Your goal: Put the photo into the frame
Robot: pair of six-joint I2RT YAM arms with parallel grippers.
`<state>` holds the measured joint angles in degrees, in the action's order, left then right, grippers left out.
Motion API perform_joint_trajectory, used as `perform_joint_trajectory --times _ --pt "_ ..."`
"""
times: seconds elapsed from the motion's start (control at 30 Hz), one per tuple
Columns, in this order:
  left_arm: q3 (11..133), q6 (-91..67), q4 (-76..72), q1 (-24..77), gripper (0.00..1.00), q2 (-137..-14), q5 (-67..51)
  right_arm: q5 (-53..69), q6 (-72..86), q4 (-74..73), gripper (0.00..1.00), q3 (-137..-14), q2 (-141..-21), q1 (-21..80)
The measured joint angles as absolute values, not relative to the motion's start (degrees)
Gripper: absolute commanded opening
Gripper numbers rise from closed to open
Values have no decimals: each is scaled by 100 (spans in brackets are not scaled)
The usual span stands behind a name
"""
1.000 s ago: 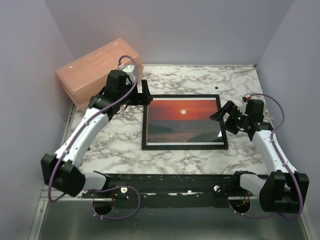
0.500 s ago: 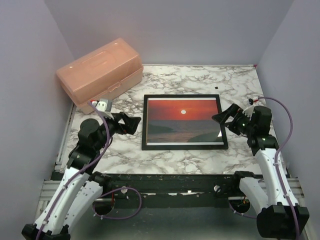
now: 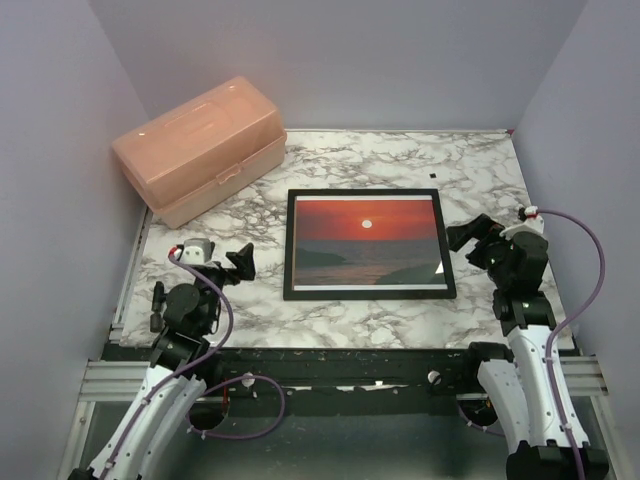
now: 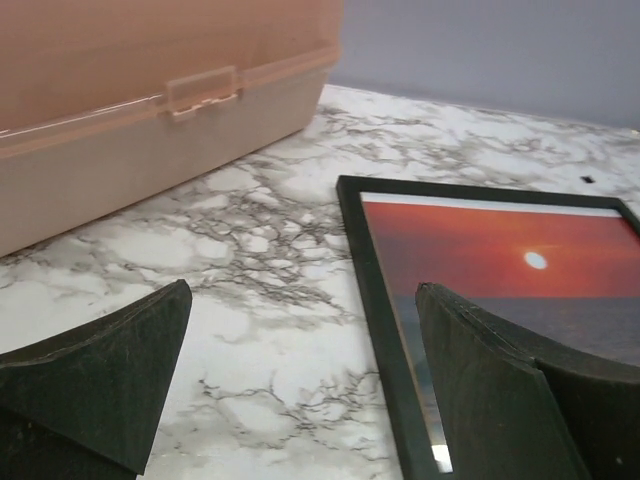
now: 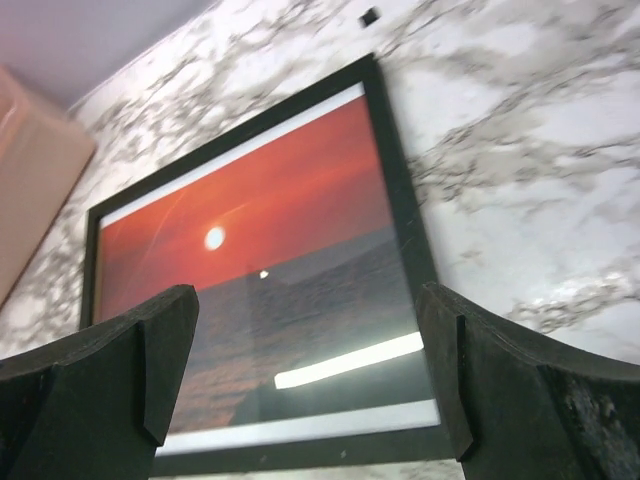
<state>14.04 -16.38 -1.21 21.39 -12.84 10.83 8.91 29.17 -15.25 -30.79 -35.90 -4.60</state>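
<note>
The photo (image 3: 365,240), a red-orange sunset with a small white sun, lies face up inside the black frame (image 3: 289,245), flat on the marble table. My left gripper (image 3: 240,262) hovers open to the left of the frame, holding nothing. In the left wrist view, the left gripper (image 4: 303,300) spans bare marble and the frame's left bar (image 4: 370,300), with the photo (image 4: 500,250) beyond. My right gripper (image 3: 468,240) stands open just off the frame's right side. In the right wrist view, the right gripper (image 5: 308,310) looks down on the photo (image 5: 270,230) and the frame's right bar (image 5: 400,200).
A peach plastic box (image 3: 200,145) with a latched lid stands at the back left, and also shows in the left wrist view (image 4: 150,100). A small black speck (image 3: 432,176) lies behind the frame. Grey walls close in the table on three sides.
The left arm has drawn back from the frame's far left corner to the near left of the table. The right arm has pulled back a little towards its base. The framed photo has not moved.
</note>
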Motion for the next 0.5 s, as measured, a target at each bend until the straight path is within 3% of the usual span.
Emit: perform_joint_trajectory --times 0.23,0.5 --pt "565 -980 -1481 2132 98 -2255 1586 -248 2440 -193 99 -1973 -3481 -462" --pt "294 -362 -3610 1994 98 -3780 1898 -469 2056 2091 100 -117 -3070 -462"
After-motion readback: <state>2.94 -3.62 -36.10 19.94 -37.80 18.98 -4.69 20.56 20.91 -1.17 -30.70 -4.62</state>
